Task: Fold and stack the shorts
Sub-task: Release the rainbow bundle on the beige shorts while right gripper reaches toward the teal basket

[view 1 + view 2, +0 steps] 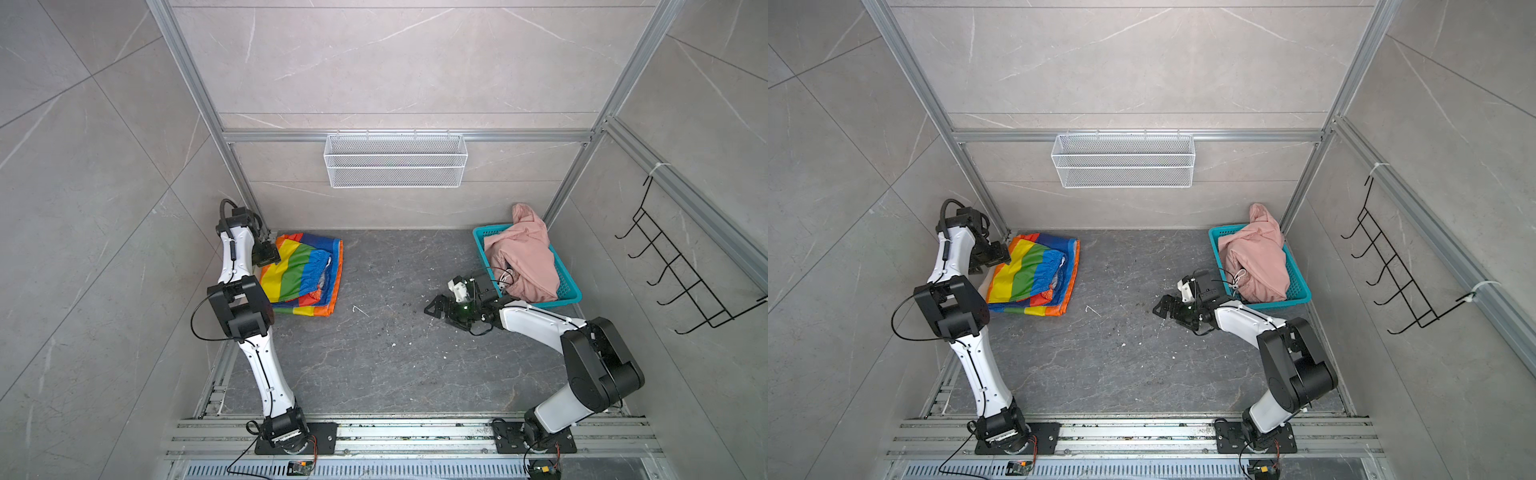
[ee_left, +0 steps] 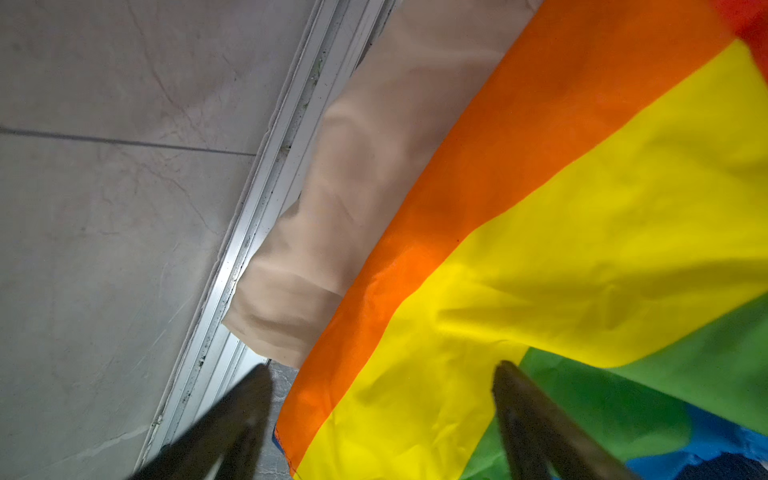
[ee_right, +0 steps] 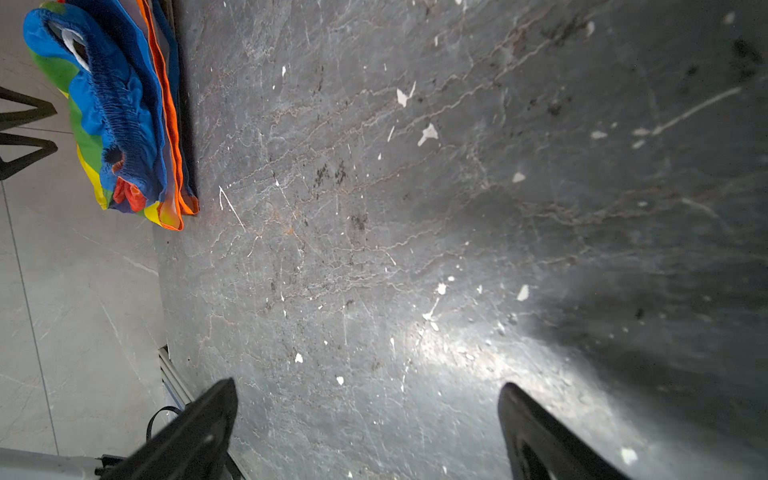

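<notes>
My left gripper [image 2: 382, 368] and right gripper [image 3: 368, 386] gape empty, and I'd pinch the limp, light dusty-pink fabric shorts [image 1: 525, 257] in the teal plastic basket [image 1: 570, 294] by their waistband.

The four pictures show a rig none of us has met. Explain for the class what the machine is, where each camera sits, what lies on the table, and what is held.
Two robot arms stand at a dark table. Two pictures look down from overhead; the other two come from cameras on the arms' wrists. The folded rainbow shorts lie on beige shorts. Pink shorts are heaped in a teal basket. The left pincer and right pincer are both open, holding nothing.
</notes>
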You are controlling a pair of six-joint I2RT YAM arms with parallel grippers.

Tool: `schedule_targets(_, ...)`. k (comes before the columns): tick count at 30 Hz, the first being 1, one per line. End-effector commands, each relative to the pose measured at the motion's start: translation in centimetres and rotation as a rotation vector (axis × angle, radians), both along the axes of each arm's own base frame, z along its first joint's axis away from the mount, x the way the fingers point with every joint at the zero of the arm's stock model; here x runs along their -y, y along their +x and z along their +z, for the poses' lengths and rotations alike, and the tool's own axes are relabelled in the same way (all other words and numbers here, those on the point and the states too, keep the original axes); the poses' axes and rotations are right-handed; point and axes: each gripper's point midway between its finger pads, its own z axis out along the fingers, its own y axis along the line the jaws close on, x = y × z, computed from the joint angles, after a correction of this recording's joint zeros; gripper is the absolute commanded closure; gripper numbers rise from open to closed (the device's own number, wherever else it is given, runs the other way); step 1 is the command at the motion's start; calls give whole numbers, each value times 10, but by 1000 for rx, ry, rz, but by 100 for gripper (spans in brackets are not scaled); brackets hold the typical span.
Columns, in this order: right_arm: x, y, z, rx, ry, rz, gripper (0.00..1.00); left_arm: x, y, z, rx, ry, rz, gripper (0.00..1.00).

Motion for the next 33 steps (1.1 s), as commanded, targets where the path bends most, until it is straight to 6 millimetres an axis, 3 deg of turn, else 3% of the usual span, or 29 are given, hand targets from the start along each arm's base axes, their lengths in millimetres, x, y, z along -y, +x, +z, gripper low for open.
schedule_targets(1,2,4,24,36,-11,2,1,12,1,62,154,8,1,0)
schedule_targets(4,7,7,44,80,-56,18,1,46,1,86,218,-30,-65,0)
schedule_targets(7,29,20,76,174,-151,-21,1,99,1,111,282,31,-196,0)
schedule_targets(10,61,37,115,255,-214,-91,1,171,1,135,385,101,-372,0)
schedule_targets(13,106,57,132,254,-292,-209,1,243,-3,150,460,198,-531,0)
schedule_targets(18,186,86,128,170,-261,-461,1,356,-12,152,563,294,-746,0)
schedule_targets(23,241,105,100,93,-235,-618,1,436,-12,147,681,498,-903,0)
schedule_targets(25,251,113,87,68,-252,-644,1,458,-10,142,686,520,-921,0)
schedule_targets(28,261,128,71,41,-258,-672,1,485,-15,123,632,399,-978,0)
schedule_targets(33,266,160,50,24,-220,-690,1,512,-27,79,546,250,-1054,0)
